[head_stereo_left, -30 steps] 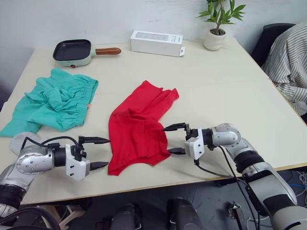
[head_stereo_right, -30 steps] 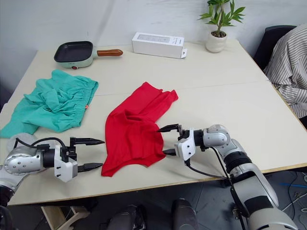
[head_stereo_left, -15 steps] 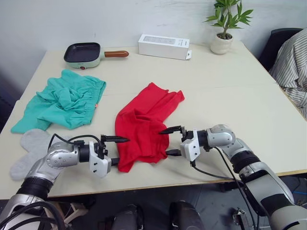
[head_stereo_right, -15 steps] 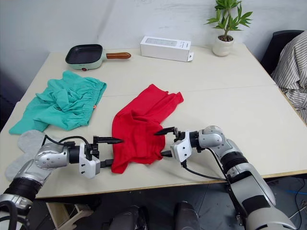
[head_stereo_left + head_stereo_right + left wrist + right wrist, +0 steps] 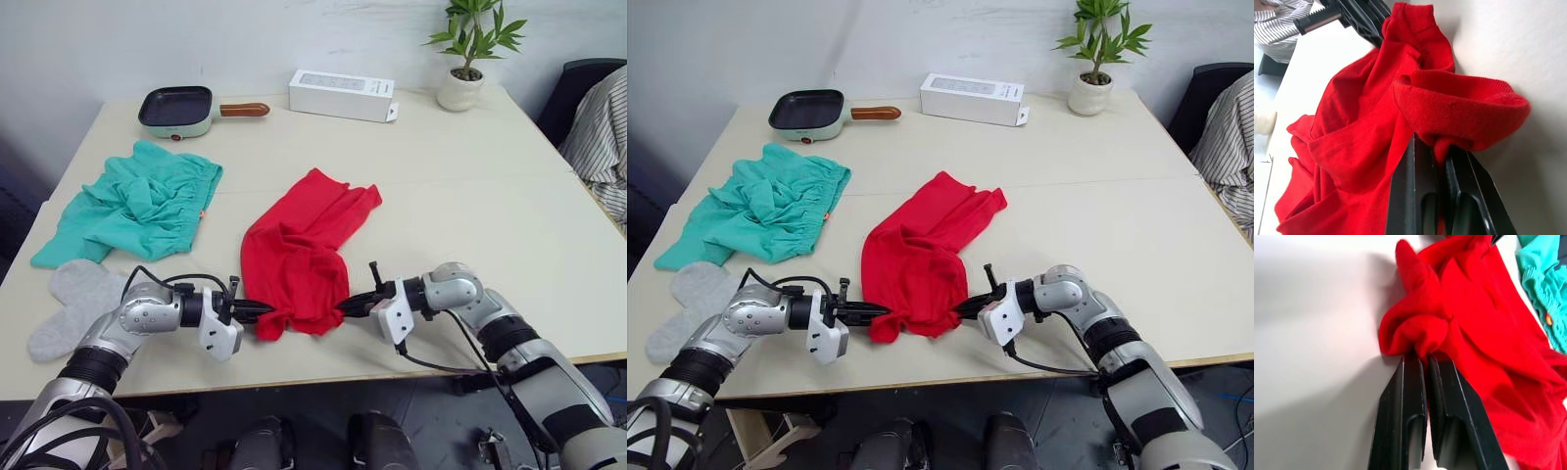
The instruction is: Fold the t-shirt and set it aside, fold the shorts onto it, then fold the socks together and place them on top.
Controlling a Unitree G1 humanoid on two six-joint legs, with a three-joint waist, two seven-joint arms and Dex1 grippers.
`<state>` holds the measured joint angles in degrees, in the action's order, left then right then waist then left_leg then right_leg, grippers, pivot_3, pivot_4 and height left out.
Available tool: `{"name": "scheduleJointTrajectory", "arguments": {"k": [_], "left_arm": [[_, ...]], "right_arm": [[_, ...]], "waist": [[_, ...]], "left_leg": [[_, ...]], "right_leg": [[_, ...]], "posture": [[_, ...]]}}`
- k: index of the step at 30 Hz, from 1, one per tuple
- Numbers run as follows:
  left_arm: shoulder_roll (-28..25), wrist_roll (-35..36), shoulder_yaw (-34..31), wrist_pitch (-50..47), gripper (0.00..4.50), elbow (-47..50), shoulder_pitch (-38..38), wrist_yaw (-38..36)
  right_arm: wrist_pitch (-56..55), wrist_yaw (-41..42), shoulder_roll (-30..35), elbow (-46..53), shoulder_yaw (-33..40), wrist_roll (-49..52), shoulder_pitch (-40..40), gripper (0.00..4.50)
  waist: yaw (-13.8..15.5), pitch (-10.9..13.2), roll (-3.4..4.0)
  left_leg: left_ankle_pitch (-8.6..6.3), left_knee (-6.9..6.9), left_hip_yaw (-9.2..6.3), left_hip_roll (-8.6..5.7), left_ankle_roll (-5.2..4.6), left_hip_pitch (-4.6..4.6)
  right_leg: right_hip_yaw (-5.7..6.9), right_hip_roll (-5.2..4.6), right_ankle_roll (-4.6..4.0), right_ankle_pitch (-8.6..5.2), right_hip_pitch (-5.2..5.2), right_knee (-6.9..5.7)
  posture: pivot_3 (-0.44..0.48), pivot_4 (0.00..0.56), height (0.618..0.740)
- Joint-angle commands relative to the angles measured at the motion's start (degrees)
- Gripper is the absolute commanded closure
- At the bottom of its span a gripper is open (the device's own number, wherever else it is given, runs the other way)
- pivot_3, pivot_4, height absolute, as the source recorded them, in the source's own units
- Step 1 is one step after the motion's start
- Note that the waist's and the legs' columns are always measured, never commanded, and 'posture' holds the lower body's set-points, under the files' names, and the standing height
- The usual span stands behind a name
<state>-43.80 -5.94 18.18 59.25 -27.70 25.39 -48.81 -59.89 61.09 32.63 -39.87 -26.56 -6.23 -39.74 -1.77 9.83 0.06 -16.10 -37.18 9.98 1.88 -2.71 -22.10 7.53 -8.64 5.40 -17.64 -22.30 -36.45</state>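
Table point(image 5: 460, 186) carries the t-shirt point(image 5: 299, 259), crumpled at centre frame. Shorts point(image 5: 137, 201) are bunched at mid left, well apart from the shirt. Socks point(image 5: 73, 304) lie at lower left, just below the shorts and beside the left arm. Along the top edge a frying pan point(image 5: 181, 106) is seen at upper left, a white box point(image 5: 341, 94) at upper centre, a potted plant point(image 5: 468, 59) at upper right. A person's striped sleeve point(image 5: 602, 127) is seen at the right edge.

Left gripper point(image 5: 263, 311) is clamped on the shirt's lower-left hem. Right gripper point(image 5: 348, 308) is clamped on the lower-right hem. Both are low, at the table surface. Nothing lies between the grippers and the shirt.

In the left wrist view, cloth is seen pinched between nearly closed fingers point(image 5: 1405, 196), a rolled hem edge bulging over the tips, and the other gripper's black fingers are seen beyond the shirt. In the right wrist view, a knot of red cloth is seen bunched at the fingers point(image 5: 1408, 406), with a strip of the shorts' waistband and orange tag at the far edge
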Motion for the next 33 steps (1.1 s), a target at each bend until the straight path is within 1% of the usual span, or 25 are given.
{"name": "scheduleJointTrajectory", "arguments": {"k": [1,5,7,10,13,16,19,24,26,29,33], "left_arm": [[-0.9,5.8,2.7,-5.0,4.48,3.7,-4.1,-5.3],[-3.1,14.5,1.3,-13.2,4.48,14.1,-7.4,-9.4],[-4.3,18.6,0.2,-18.7,4.48,20.4,-9.5,-10.9],[-5.6,21.0,-1.0,-23.4,4.48,26.4,-12.3,-12.7],[-7.6,23.4,-1.8,-26.5,4.48,32.7,-16.1,-14.5],[-8.6,25.3,-2.4,-29.0,4.48,37.3,-19.5,-15.8],[-9.2,25.4,-3.1,-31.0,4.48,40.7,-22.4,-16.7],[-10.5,25.8,-4.5,-36.3,4.48,45.0,-25.5,-17.5],[-10.4,25.9,-5.1,-37.6,4.48,46.0,-26.1,-17.7],[-11.6,27.1,-5.8,-40.4,4.48,48.2,-27.6,-19.0],[-13.1,29.7,-7.0,-44.9,4.48,51.0,-28.6,-20.5]], "right_arm": [[3.5,3.2,4.0,4.6,1.1,3.9,1.7,4.5],[10.1,7.7,11.0,12.2,2.7,9.2,5.0,4.5],[14.7,10.5,15.3,17.8,3.7,13.0,8.3,4.5],[20.7,13.3,19.3,24.9,5.0,17.1,12.6,4.5],[28.2,15.5,24.2,34.5,6.4,21.9,19.1,4.5],[33.6,16.0,27.1,41.8,7.8,23.8,24.4,4.5],[39.6,16.2,30.3,48.8,9.6,25.6,30.3,4.5],[50.8,18.4,38.4,58.1,13.0,29.1,39.2,4.5],[54.4,18.9,40.6,60.3,14.7,30.5,41.4,4.5],[60.1,20.6,44.2,63.9,17.6,34.2,44.5,4.5],[64.9,20.5,44.1,66.6,21.2,38.3,46.2,4.5]], "waist": [[0.0,0.0,0.01],[-0.2,0.1,-0.02],[-0.1,0.3,-0.09],[0.1,0.4,-0.25],[0.2,0.4,-0.26],[0.3,0.5,-0.28],[0.3,0.5,-0.32],[0.5,0.6,-0.34],[0.6,0.6,-0.35],[0.7,0.6,-0.36],[0.6,0.6,-0.4]], "left_leg": [[-0.02,0.0,0.0,0.0,-0.01,-0.05],[-0.06,0.0,0.01,0.01,-0.03,-0.13],[-0.07,-0.02,0.0,0.03,-0.03,-0.27],[-0.06,-0.05,-0.06,0.09,-0.04,-0.31],[-0.08,0.02,-0.12,0.1,-0.03,-0.3],[-0.11,0.03,-0.17,0.1,0.0,-0.32],[-0.22,0.05,-0.17,0.15,0.16,-0.33],[-0.33,0.05,-0.16,0.15,0.25,-0.41],[-0.36,0.06,-0.17,0.15,0.24,-0.45],[-0.49,0.06,-0.16,0.15,0.01,-0.5],[-0.49,0.07,-0.17,0.2,0.02,-0.53]], "right_leg": [[-0.01,0.0,0.0,0.0,-0.05,0.0],[0.0,0.03,0.0,0.0,-0.09,0.11],[0.04,0.05,0.0,0.0,-0.14,0.24],[0.07,0.07,0.0,0.0,-0.1,0.36],[0.09,0.05,0.0,0.0,-0.02,0.46],[0.12,0.05,0.0,0.0,-0.04,0.52],[0.11,0.08,0.0,0.0,-0.08,0.55],[0.1,0.06,-0.01,-0.01,-0.12,0.65],[0.1,0.07,-0.02,-0.01,-0.1,0.81],[0.08,0.07,-0.04,-0.02,-0.1,0.9],[0.09,0.09,-0.07,-0.04,-0.14,0.92]], "posture": [[0.0,0.15,0.74],[0.0,0.15,0.74],[0.0,0.15,0.74],[0.0,0.15,0.74],[0.0,0.15,0.74],[0.0,0.15,0.74],[0.0,0.15,0.74],[0.0,0.15,0.74],[0.0,0.15,0.74],[0.0,0.15,0.74],[0.0,0.15,0.74]]}}
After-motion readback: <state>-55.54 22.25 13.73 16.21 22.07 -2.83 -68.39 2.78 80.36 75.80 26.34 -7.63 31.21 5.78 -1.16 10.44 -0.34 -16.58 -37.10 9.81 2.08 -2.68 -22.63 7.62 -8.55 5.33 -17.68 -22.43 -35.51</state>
